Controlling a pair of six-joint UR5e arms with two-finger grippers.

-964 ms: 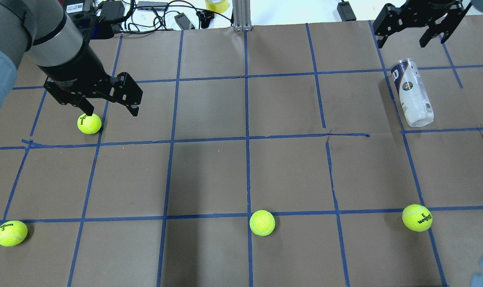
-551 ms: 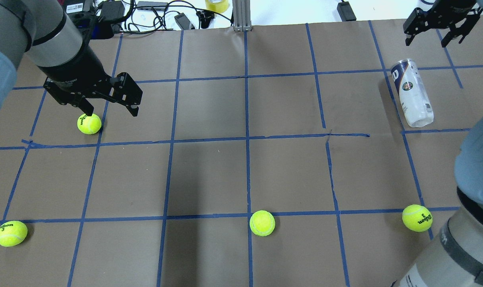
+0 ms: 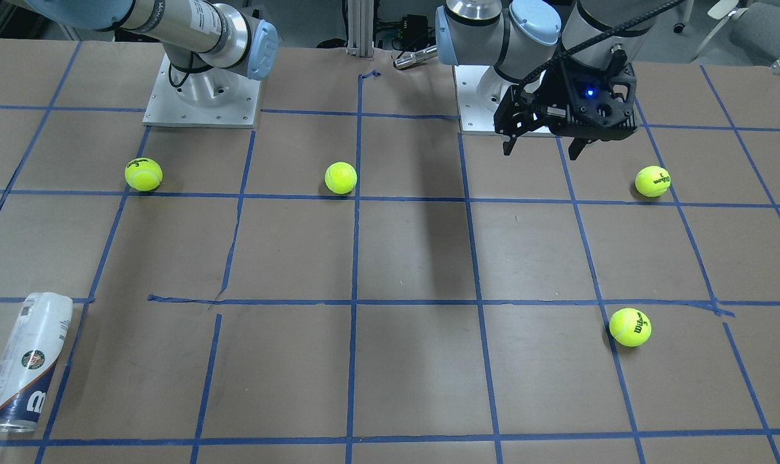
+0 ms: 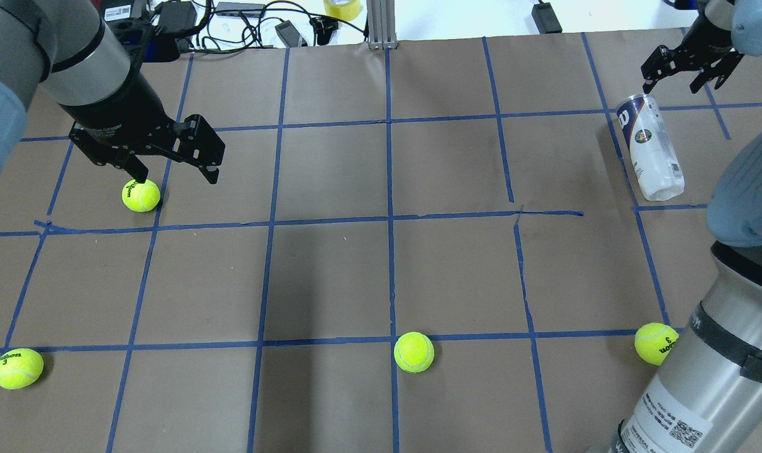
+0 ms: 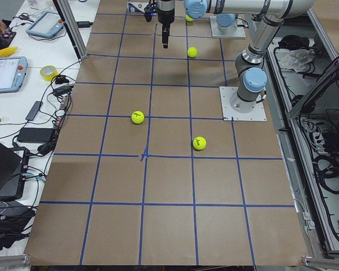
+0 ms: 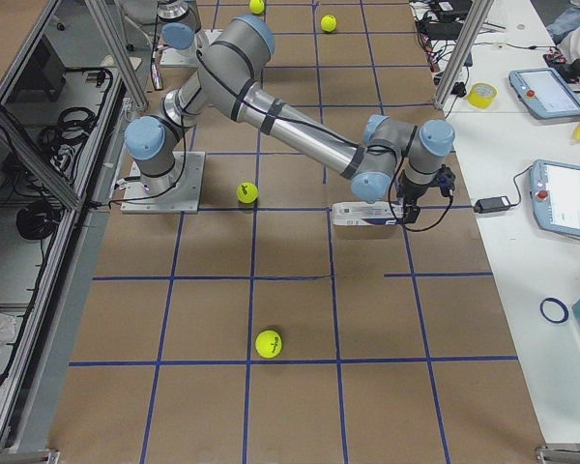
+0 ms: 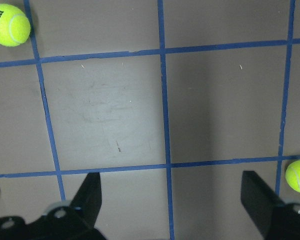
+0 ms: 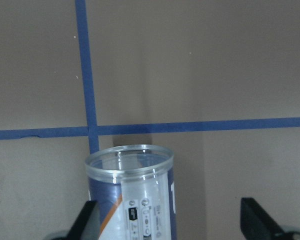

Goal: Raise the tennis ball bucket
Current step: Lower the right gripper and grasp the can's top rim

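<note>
While the tennis ball bucket [image 4: 650,146] lies on its side near the right edge of the bench [image 4: 330,277], the right gripper [image 4: 670,85] hovers by its open end, jaws wide; left gripper [image 4: 176,176] likewise wide, empty.

The right arm [image 4: 701,377] hides part of a ball [image 4: 650,343] well apart from the bucket [image 4: 650,148]; the wrist view's edge crops the bucket, its print seemingly illegible.

Silver-grey arms [image 4: 701,377], pale-blue joint caps [image 4: 742,189]
</note>
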